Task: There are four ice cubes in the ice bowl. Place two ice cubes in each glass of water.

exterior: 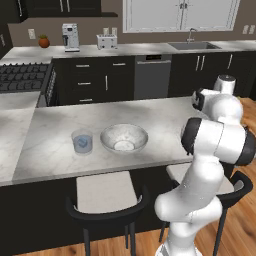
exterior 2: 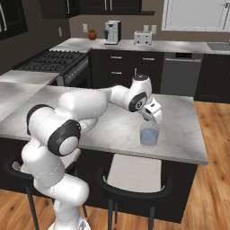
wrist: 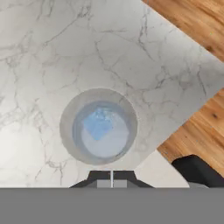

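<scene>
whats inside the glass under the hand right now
Looking down into the glass, pale-blue ice sits in the water. It looks like one cube, maybe two overlapping; I cannot tell. The hand is shut above it.

— Where does the ice bowl (exterior: 124, 138) sit?
— On the island counter (exterior: 150, 117), near its front edge, with one glass of water (exterior: 82, 142) just beside it on the left.
— And the other glass (exterior 2: 149, 133)?
— Near the counter's front right corner, above a stool (exterior 2: 133, 173); ice cubes (wrist: 98, 124) lie in it, and the gripper (exterior 2: 152, 114) hangs over it.
</scene>
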You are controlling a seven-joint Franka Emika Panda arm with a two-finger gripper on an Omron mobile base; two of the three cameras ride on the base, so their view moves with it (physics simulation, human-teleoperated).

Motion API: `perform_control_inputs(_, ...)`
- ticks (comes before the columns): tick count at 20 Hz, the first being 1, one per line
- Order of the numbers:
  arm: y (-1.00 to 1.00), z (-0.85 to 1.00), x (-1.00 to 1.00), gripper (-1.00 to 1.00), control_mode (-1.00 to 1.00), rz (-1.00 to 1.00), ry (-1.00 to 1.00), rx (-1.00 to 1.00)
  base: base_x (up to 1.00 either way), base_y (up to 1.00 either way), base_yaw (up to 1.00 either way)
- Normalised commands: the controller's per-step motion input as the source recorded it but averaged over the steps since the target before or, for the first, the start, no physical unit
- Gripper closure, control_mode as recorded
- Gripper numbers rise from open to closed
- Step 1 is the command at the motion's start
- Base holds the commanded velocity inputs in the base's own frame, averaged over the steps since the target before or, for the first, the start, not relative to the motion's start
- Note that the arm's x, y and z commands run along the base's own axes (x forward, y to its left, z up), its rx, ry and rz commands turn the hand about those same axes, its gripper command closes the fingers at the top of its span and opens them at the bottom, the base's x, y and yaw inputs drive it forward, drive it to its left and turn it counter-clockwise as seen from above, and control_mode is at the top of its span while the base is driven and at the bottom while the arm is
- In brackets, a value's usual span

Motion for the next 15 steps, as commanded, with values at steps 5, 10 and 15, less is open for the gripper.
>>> perform_control_inputs(5,1.00,0.43,-1.00,1.00,-1.00,0.14,-0.09,-0.06,0.00,0.00,0.00)
perform_control_inputs(10,1.00,0.52,-0.71,1.00,-1.00,0.29,-0.11,-0.07,0.00,0.00,0.00)
perform_control_inputs(15,1.00,0.61,-0.60,1.00,-1.00,0.36,-0.12,-0.04,0.00,0.00,0.00)
